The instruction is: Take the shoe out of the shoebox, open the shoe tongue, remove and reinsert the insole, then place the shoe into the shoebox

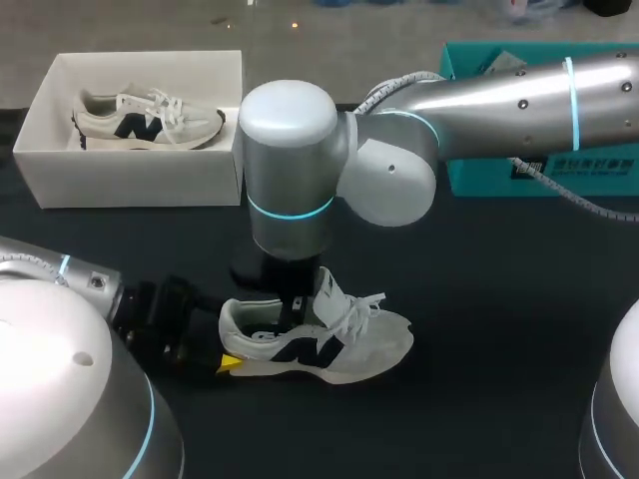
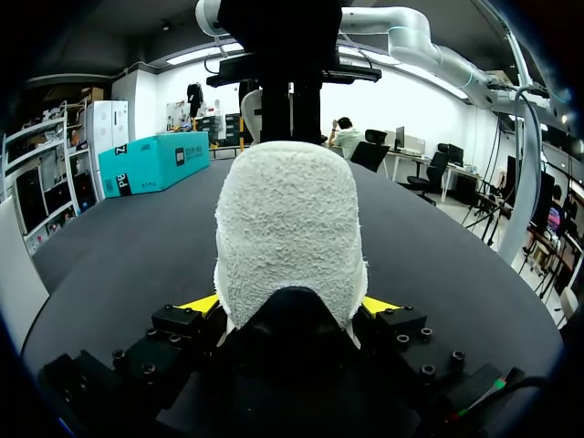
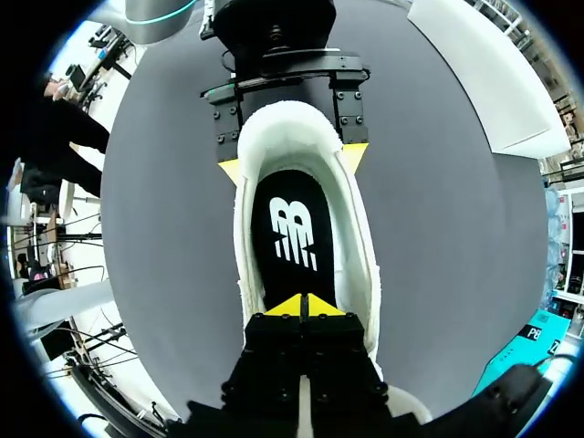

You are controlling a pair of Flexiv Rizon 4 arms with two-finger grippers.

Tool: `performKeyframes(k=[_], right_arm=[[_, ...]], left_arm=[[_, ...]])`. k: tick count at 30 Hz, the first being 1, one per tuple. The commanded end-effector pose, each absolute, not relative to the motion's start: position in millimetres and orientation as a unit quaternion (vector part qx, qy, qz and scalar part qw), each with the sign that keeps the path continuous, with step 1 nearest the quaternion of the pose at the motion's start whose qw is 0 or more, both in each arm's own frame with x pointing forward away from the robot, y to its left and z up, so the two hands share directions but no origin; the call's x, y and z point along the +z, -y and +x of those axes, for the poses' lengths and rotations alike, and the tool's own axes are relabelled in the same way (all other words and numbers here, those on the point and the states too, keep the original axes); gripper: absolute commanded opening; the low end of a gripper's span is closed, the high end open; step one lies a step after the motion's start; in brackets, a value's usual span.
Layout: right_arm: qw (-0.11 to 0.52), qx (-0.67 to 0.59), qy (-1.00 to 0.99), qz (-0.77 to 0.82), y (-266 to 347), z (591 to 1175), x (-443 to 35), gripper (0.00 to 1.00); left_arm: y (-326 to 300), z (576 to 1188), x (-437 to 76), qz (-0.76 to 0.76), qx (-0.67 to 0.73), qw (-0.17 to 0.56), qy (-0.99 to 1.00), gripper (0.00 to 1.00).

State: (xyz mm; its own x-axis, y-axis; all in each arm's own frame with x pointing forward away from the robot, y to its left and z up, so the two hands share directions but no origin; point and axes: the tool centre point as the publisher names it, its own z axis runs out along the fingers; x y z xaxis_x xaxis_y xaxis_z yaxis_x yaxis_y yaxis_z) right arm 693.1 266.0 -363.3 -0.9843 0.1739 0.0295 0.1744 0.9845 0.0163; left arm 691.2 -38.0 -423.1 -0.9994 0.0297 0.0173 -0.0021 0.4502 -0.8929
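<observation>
My left jaws are clamped on the heel of the white sneaker (image 1: 339, 344), which stands on the dark tabletop (image 1: 499, 299) with its toe toward 3 o'clock. My right jaws are pressed together inside its opening, just over the black insole (image 3: 292, 228). At 10 o'clock, the white shoebox (image 1: 130, 180) holds a second sneaker (image 1: 150, 120).

From my right wrist, my right gripper (image 3: 302, 306) covers the front of the insole (image 3: 294, 228) and the toe of the shoe (image 3: 294, 137). In the head view my right arm (image 1: 290, 170) hides neither that gripper's fingers nor the shoe's opening. From my left wrist, the heel (image 2: 287, 228) blocks the rest of the shoe.
</observation>
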Motion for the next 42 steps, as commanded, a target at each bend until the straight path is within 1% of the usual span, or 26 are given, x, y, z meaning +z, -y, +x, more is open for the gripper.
performKeyframes(k=[1, 11, 19, 24, 27, 29, 31, 32, 34, 38, 42], right_arm=[[0.036, -0.024, 0.995, -0.094, -272.6, 698.9, -381.9, 0.0], [0.044, -0.014, 0.994, -0.103, -270.5, 693.8, -400.1, 0.0], [-0.011, -0.029, 0.991, -0.128, -260.8, 699.5, -391.2, 0.0], [-0.03, -0.027, 0.991, -0.126, -262.1, 703.0, -390.8, 0.0], [-0.03, -0.025, 0.992, -0.122, -263.0, 703.5, -395.3, 0.0], [-0.029, -0.02, 0.993, -0.117, -263.6, 704.3, -399.6, 0.02], [-0.028, -0.02, 0.993, -0.116, -265.0, 704.4, -401.9, 0.11], [-0.025, -0.021, 0.993, -0.114, -265.9, 704.5, -402.7, 0.14], [-0.023, -0.02, 0.993, -0.112, -267.6, 704.3, -403.8, 0.15], [-0.023, -0.022, 0.993, -0.111, -268.1, 706.0, -406.5, 0.24], [-0.023, -0.023, 0.993, -0.116, -266.4, 709.8, -408.6, 0.27]], left_arm=[[36.6, 690.5, -423.4, -0.008, 0.524, 0.015, 0.852, 0.0], [36.6, 690.5, -423.4, -0.008, 0.524, 0.015, 0.852, 0.0], [36.6, 690.5, -423.4, -0.008, 0.524, 0.015, 0.852, 0.0], [36.6, 690.5, -423.4, -0.008, 0.524, 0.015, 0.852, 0.0], [36.6, 690.5, -423.4, -0.008, 0.524, 0.015, 0.852, 0.0], [36.6, 690.5, -423.4, -0.008, 0.524, 0.015, 0.852, 0.0], [36.6, 690.5, -423.4, -0.008, 0.524, 0.015, 0.852, 0.0], [36.6, 690.5, -423.4, -0.008, 0.524, 0.015, 0.852, 0.0], [36.6, 690.5, -423.4, -0.008, 0.524, 0.015, 0.852, 0.0], [36.6, 690.5, -423.4, -0.008, 0.524, 0.015, 0.852, 0.0], [36.6, 690.5, -423.4, -0.008, 0.524, 0.015, 0.852, 0.0]])
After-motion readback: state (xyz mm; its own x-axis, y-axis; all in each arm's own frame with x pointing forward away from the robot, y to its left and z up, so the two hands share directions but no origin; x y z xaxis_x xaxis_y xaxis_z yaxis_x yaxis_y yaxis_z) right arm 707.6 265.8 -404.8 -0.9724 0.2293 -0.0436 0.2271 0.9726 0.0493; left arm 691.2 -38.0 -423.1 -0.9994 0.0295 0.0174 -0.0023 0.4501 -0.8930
